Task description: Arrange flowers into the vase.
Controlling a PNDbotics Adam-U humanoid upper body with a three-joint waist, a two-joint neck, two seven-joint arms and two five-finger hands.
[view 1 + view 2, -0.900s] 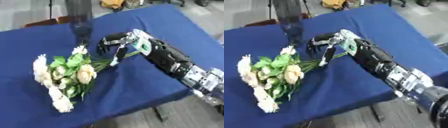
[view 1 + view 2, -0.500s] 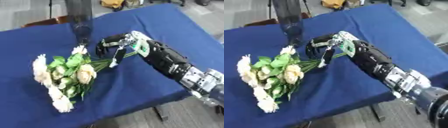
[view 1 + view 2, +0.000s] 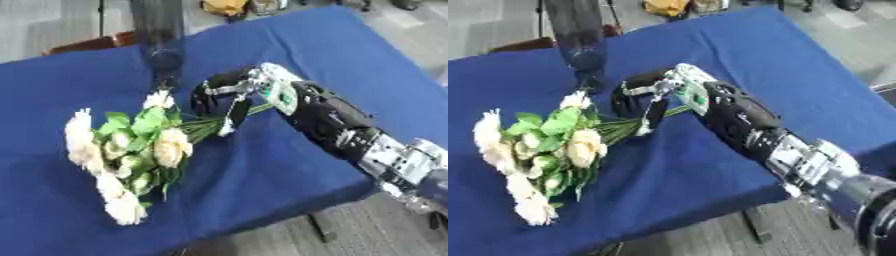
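Observation:
A bunch of cream flowers [image 3: 127,155] with green leaves lies on the blue table [image 3: 350,55], blooms toward the front left, stems [image 3: 206,125] pointing right. A tall dark glass vase [image 3: 160,40] stands upright at the back. My right hand [image 3: 223,95] reaches in from the lower right and is down at table level by the stem ends, fingers curled downward around them; whether they touch the stems is unclear. The left hand shows in neither view.
A brown chair back [image 3: 87,44] stands behind the table's far left edge. Yellow objects [image 3: 226,6] lie on the floor beyond. The table's front edge [image 3: 262,220] runs close below the bouquet. Bare blue cloth spreads to the right.
My right hand has held almost still by the stem ends, its fingers curled as before. The bouquet and vase have stayed put.

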